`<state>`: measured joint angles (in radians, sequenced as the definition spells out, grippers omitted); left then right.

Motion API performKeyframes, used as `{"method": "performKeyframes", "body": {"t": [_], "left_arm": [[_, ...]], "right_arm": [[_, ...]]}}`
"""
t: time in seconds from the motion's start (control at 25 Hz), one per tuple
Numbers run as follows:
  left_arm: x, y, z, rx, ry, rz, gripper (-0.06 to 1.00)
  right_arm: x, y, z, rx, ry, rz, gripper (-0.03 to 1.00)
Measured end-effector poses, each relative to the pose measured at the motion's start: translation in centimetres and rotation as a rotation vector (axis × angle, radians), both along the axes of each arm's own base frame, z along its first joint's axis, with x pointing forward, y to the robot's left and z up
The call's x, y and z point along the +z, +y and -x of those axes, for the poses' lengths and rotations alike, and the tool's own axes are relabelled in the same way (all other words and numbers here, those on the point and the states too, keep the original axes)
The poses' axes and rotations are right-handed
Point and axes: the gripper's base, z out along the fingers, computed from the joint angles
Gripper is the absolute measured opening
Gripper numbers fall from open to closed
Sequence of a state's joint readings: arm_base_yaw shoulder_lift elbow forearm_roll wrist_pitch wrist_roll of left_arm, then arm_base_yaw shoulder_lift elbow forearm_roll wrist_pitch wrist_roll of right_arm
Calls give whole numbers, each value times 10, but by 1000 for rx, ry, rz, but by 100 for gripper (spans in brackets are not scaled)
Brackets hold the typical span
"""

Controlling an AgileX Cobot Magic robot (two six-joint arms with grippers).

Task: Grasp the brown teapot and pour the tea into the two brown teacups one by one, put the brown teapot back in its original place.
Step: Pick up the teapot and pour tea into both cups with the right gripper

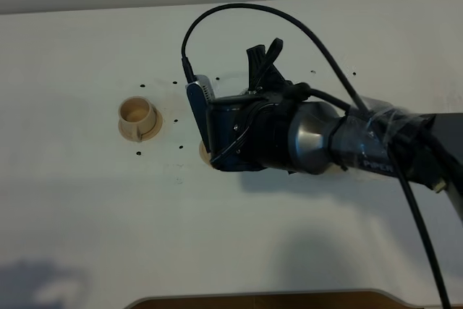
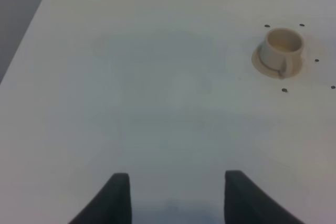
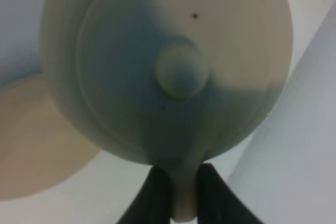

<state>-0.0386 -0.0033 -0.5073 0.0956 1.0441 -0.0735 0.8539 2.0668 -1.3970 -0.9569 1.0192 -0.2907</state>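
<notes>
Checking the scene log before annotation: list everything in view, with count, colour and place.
table: one, white, under everything
teacup: one, beige, on small saucer, left of table
teapot: one, beige, lidded, held by handle
second saucer: one, beige, partly hidden behind teapot
marker dots: several, black, around teacup
cable: one, black, over right arm
right arm: one, black and silver, mid-table
right end effector: one, black, shut on teapot handle
left end effector: one, black, open above table
</notes>
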Motion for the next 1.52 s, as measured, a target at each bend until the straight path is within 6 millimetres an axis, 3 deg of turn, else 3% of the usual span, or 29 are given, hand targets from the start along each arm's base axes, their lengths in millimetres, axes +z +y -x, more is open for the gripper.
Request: {"method": "performKeyframes", "body": {"t": [0.28, 1.52], "left_arm": [[0, 0, 0, 0, 0, 0, 44], [0, 0, 0, 0, 0, 0, 44]], "right_arm": [[-12, 6, 0, 48, -17, 76, 12], [1, 13, -5, 279, -91, 315, 12]]}}
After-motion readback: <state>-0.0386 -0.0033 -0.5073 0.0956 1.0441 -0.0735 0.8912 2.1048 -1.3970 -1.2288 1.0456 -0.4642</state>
